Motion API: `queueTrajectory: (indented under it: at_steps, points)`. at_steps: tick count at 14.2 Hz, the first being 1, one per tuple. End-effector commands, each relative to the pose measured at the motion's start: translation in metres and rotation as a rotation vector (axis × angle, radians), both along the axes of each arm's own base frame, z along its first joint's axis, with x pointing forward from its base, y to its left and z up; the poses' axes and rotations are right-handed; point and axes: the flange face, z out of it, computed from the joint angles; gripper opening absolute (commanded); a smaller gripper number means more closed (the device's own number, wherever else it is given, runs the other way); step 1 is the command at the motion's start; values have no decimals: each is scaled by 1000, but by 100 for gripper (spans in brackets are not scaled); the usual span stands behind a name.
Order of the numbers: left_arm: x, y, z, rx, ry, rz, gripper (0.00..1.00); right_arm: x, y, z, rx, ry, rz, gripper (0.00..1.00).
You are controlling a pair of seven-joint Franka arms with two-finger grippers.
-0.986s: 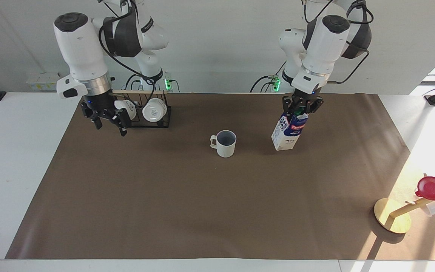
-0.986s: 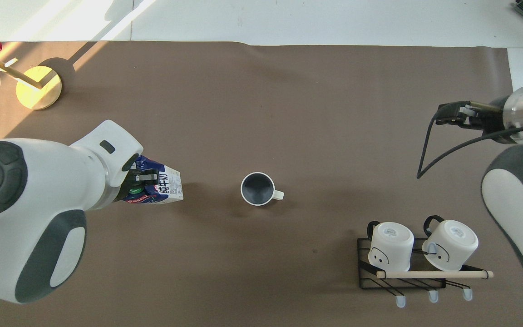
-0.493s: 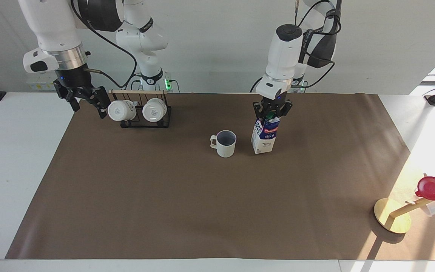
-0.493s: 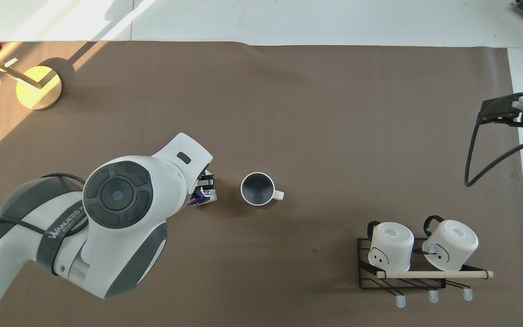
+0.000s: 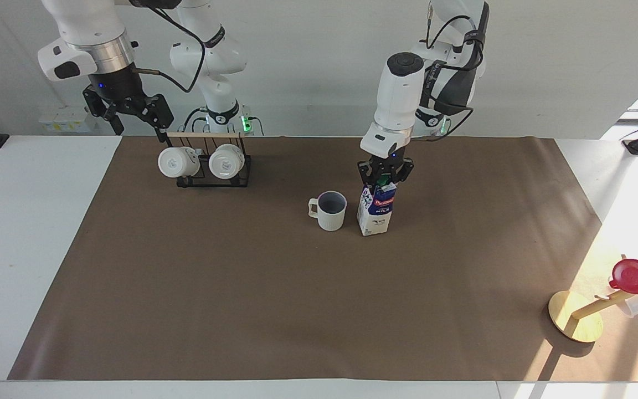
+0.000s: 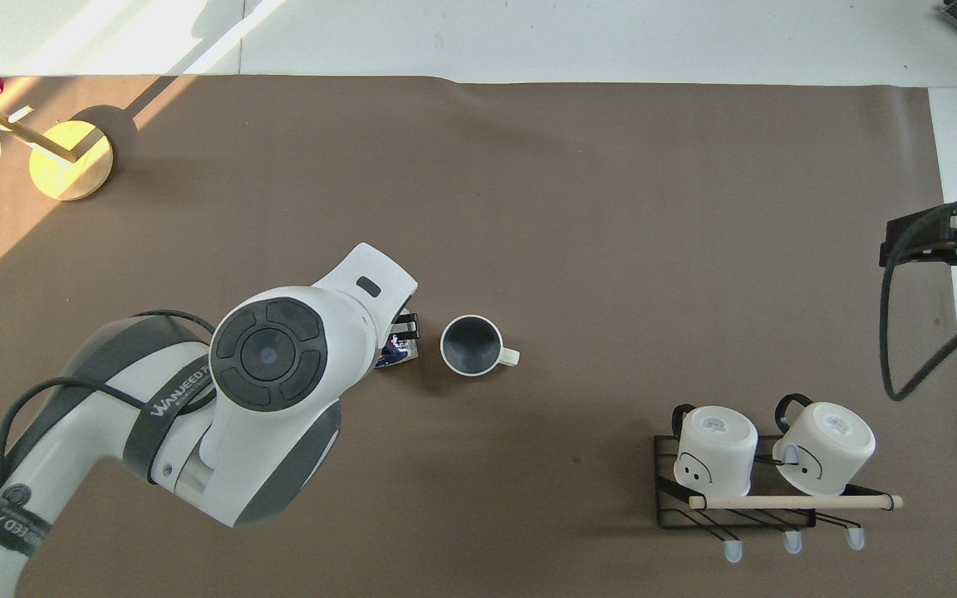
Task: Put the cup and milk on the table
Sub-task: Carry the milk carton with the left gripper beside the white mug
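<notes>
The left gripper (image 5: 384, 178) pinches the tall blue-and-white milk carton (image 5: 376, 213) top, smooth off-white mug (image 5: 330, 211) just beside; right gripper (image 5: 133, 113) spread, raised.

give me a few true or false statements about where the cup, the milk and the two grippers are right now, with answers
1. The milk stands upright on the brown mat beside the cup. True.
2. The left gripper is shut on the top of the milk. True.
3. The cup lies on its side. False: it stands upright, opening up.
4. The right gripper holds a white mug. False: it is open and holds nothing, raised near the rack where both white mugs hang.
5. The milk is on the cup's handle side. False: the handle points toward the right arm's end of the table, away from the milk.
</notes>
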Motion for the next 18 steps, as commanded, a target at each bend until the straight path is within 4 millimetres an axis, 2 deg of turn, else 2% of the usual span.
queueTrajectory:
  at_steps: [1,7,15,16,17,18]
  points:
    - [-1,-3,1,7,-22,2,47,1,15,0,18,22,44,100]
    - [-2,-5,0,23,-21,-87,49,-16,22,-10,75,68,-4,100]
    - [-9,-3,-11,43,-3,-144,56,-19,15,-17,58,45,-22,100]
    - [-8,-2,-11,44,-1,-142,76,-19,15,-17,58,34,-34,100]
    - [-7,-2,-10,43,-2,-139,100,-19,15,-18,58,32,-37,100]
    - [-6,-3,-7,40,-5,-129,100,-19,14,-17,59,29,-39,100]
